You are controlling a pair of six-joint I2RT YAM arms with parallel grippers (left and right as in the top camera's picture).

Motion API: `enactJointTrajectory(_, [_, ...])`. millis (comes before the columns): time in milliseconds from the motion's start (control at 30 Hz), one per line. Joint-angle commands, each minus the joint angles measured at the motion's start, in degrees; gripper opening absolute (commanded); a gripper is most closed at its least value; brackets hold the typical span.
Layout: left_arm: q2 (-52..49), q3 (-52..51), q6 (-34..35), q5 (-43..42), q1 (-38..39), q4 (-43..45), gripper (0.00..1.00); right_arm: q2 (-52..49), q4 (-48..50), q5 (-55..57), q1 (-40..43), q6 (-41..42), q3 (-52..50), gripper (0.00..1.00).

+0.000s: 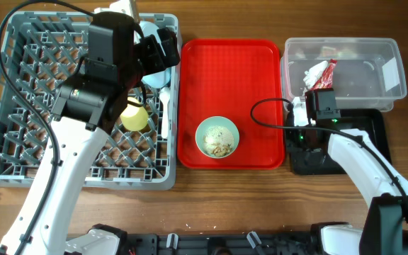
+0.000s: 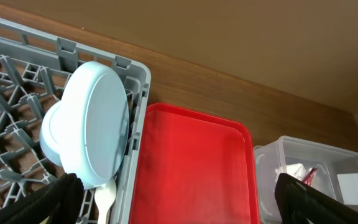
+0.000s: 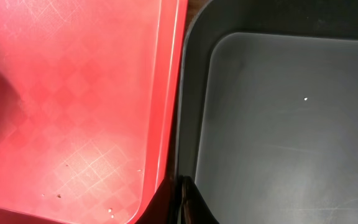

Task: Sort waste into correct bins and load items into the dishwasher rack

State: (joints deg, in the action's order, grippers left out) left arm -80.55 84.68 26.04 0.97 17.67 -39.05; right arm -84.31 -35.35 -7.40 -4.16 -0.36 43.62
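The large square grey plastic dishwasher rack (image 1: 20, 152) occupied the left of the table and the flat red rectangular serving tray (image 1: 253, 64) the centre. The clear rectangular plastic tub (image 1: 363, 53) was at the far right, with the shallow black rectangular tray (image 1: 374, 124) just in front of it. The pale blue round plate (image 2: 95, 121) stood on edge at the rack's right wall, and the small yellow cup (image 1: 134, 116) sat among the pegs. The red-and-white crinkled wrapper (image 1: 322, 71) lay in the tub. The mint-green bowl (image 1: 217, 137), holding beige crumbly scraps (image 1: 222, 147), stood on the red tray. The left gripper (image 2: 178, 186) hung above the rack's right edge, fingers spread wide and empty. The right gripper (image 3: 184, 202) sat over the black tray's left rim, fingers pressed together on it. Judged step: clearing the bowl. The next move would call for grasping its rim, tipping the scraps into the black tray, then racking it.
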Motion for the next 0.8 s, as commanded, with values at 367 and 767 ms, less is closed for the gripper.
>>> enactJointTrajectory(367, [0.15, 0.07, -0.11, -0.07, 0.07, 0.17, 1.00, -0.55, -16.09, 1.79, -0.17, -2.64, 20.50, 0.31])
enactJointTrajectory(767, [0.15, 0.07, -0.11, -0.09, 0.07, 0.17, 1.00, -3.39, -4.04, -5.97, -37.77, -0.50, 22.29, 0.44])
